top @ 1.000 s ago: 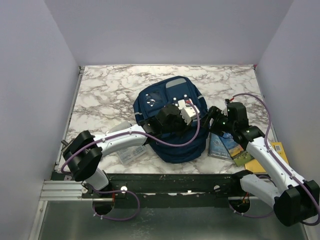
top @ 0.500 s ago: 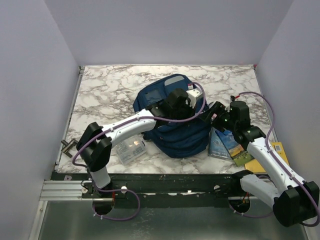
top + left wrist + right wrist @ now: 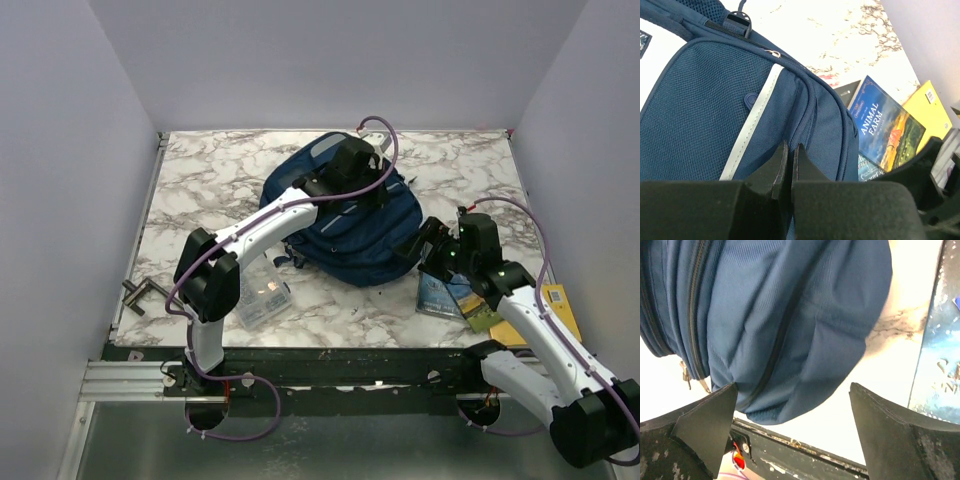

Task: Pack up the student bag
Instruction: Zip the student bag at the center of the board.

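The student bag (image 3: 340,225) had been pulled from the middle of the table (image 3: 200,180) toward 12 o'clock, its top raised under the left tool (image 3: 788,155), which was closed and pinching the bag's fabric. The right tool (image 3: 418,248) had spread wider and sat at the bag's 4 o'clock, facing its lower bulge. Books (image 3: 445,290) lay at 4 o'clock and a clear box (image 3: 262,292) at 8 o'clock.

HIDDEN | student bag (image 3: 715,100) running off frame above and left of the left hand (image 3: 788,150) | books (image 3: 442,292) lying partly covered beneath the right hand (image 3: 420,245) | clear box (image 3: 262,290) well behind the left hand, contents showing too small
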Robot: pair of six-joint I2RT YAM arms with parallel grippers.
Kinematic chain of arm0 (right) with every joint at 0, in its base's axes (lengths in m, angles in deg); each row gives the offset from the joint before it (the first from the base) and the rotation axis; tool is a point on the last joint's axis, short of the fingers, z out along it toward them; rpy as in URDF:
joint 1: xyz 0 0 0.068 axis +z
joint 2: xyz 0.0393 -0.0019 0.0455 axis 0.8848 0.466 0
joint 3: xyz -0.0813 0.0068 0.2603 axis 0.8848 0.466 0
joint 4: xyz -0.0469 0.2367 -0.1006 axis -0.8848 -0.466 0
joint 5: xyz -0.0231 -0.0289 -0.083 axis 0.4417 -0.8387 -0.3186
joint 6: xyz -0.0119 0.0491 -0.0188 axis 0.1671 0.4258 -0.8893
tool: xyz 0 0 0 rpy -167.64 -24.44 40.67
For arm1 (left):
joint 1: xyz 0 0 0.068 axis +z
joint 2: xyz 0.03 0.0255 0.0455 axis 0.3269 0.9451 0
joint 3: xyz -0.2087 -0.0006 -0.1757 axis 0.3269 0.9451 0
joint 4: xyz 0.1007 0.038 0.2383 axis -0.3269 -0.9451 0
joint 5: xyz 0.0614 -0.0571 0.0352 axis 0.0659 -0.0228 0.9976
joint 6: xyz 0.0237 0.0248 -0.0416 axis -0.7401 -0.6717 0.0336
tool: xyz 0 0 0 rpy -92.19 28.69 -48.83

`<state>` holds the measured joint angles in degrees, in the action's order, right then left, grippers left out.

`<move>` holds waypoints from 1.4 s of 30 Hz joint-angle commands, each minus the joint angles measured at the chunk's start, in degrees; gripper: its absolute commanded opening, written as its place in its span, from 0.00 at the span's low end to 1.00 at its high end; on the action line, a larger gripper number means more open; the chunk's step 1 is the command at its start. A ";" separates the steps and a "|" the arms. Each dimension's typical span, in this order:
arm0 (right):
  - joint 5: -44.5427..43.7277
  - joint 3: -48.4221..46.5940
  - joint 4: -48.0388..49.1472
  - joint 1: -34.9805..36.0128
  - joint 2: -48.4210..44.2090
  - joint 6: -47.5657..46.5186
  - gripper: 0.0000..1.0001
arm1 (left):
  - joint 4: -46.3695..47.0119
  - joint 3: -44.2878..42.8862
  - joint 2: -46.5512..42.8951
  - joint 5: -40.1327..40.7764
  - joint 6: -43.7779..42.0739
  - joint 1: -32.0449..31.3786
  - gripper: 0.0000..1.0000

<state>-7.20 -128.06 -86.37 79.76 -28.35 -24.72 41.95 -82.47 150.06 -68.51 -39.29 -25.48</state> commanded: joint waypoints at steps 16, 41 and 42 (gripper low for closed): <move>17.00 15.25 26.82 0.38 -2.22 22.95 0.93 | 6.07 -0.59 -2.95 -9.39 7.35 3.46 0.00; 6.76 -3.03 29.90 0.30 4.83 26.13 0.01 | 12.80 50.45 -50.73 11.52 -18.82 5.78 0.96; 6.88 -4.13 30.25 0.26 5.53 26.24 0.01 | 11.51 51.10 -50.86 11.94 -18.20 5.98 0.95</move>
<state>1.92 -126.53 -61.70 80.13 -24.00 0.06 55.48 -37.18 98.89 -64.84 -55.02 -20.56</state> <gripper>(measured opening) 0.045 0.961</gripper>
